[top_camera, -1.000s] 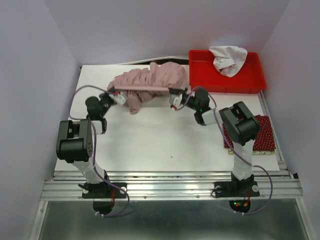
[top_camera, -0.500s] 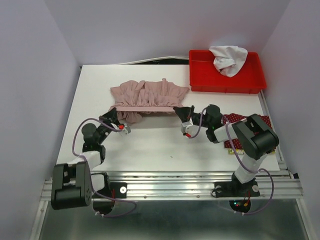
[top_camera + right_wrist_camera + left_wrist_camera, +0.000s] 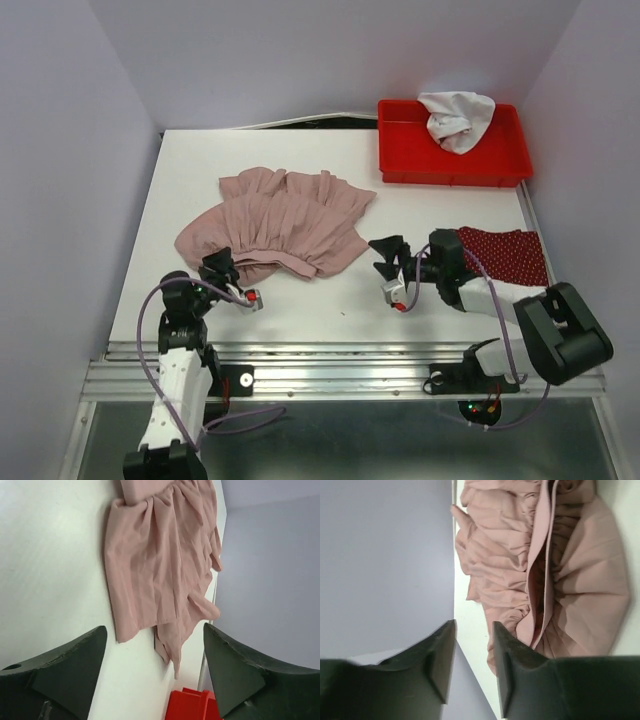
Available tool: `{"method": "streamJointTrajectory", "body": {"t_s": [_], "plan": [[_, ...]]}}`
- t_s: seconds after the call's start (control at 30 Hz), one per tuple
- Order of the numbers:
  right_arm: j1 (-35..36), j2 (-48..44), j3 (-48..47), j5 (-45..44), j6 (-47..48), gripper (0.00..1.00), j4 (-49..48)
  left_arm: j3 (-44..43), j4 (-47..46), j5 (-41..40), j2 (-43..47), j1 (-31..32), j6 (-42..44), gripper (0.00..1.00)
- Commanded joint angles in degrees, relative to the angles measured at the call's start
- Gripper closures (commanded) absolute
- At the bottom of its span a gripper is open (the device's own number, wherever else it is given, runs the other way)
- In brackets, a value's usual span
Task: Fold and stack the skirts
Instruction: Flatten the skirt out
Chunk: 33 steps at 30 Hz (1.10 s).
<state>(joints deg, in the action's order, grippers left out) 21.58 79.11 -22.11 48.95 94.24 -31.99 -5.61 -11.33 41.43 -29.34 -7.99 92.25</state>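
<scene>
Left gripper (image 3: 473,625), half open, and right gripper (image 3: 155,629), wide, are retreating empty; one pink skirt (image 3: 285,225), one half-covered dotted skirt (image 3: 510,255) are showing.

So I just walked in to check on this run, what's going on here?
Two robot arms are working on skirts. The pink skirt lies spread on the table, not yet folded. The left gripper and right gripper sit beside its near edge, both empty, jaws apart, the right wider. A dark red dotted skirt lies at the right, partly under the right arm. A white cloth sits in the red tray.
</scene>
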Motion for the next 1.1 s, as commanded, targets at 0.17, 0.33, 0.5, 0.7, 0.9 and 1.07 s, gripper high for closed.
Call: {"method": "streamJointTrajectory", "body": {"t_s": [0.17,0.33,0.5,0.7,0.9,1.07], "plan": [[0.21,-10.84,-8.1,-2.35,-19.92,0.11,15.91,-11.6,23.56,-1.34,9.04,-0.19,-10.12,0.21],[0.74,9.88,-42.34,-15.45,-50.69,0.2,23.51,-24.31,16.17,-9.68,-8.72,-0.19,-36.54,0.22],[1.53,35.46,-79.61,-18.71,-69.06,0.32,46.96,-49.2,29.5,-9.35,-38.9,0.6,-54.87,0.5],[3.64,60.53,-109.63,-22.84,-67.44,0.41,62.91,-61.19,39.54,-9.44,-58.8,1.92,-65.53,0.73],[6.18,57.32,-95.7,-25.91,-61.99,0.45,62.14,-57.15,40.25,-16.11,-63.64,3.95,-67.11,0.75],[6.72,52.38,-80.74,-26.8,-60.05,0.51,64.32,-59.77,39.2,-20.85,-71.19,4.03,-69.04,0.75]]}}
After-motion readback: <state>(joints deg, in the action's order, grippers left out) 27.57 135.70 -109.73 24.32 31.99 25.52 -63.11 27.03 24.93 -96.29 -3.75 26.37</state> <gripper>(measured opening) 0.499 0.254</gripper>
